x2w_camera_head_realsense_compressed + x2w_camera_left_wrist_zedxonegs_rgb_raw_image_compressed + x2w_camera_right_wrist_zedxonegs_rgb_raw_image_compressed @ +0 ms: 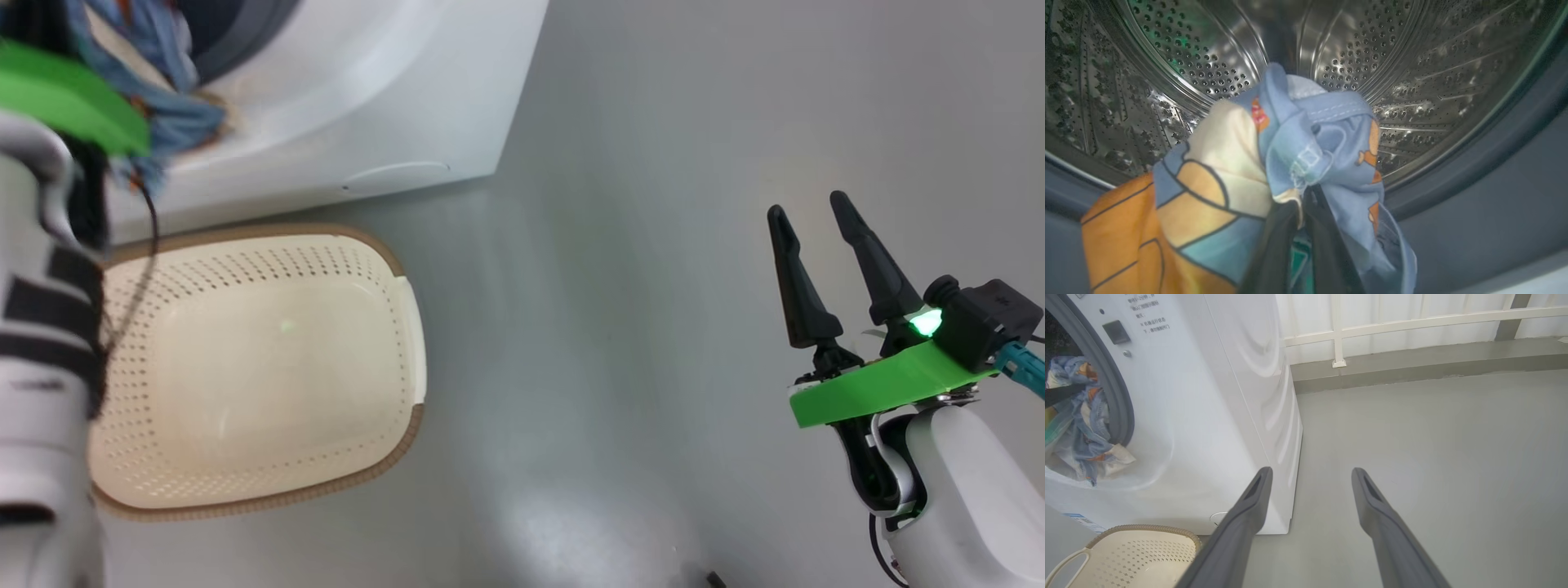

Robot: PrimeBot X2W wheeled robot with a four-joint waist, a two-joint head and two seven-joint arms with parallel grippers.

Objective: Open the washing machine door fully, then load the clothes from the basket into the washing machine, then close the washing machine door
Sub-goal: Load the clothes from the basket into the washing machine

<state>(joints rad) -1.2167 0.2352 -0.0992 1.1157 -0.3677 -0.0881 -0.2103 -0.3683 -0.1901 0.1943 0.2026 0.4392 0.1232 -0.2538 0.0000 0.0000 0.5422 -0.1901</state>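
Observation:
My left gripper (1300, 196) is shut on the clothes (1290, 155), a bundle of light-blue printed fabric and a cream piece with an orange figure. It holds them at the mouth of the washing machine (1208, 416), in front of the steel drum (1412, 61). Part of the clothes (163, 122) hangs over the grey rubber ring (1122, 404). The basket (261, 367) sits on the floor below the machine's front and holds nothing. My right gripper (812, 208) hangs open over bare floor to the right, nothing between its fingers. The washing machine door is out of view.
Grey floor (612, 327) spreads to the right of the machine and basket. A low kerb and a white railing (1412, 322) run along the back. My left forearm (41, 367) stands beside the basket's left end.

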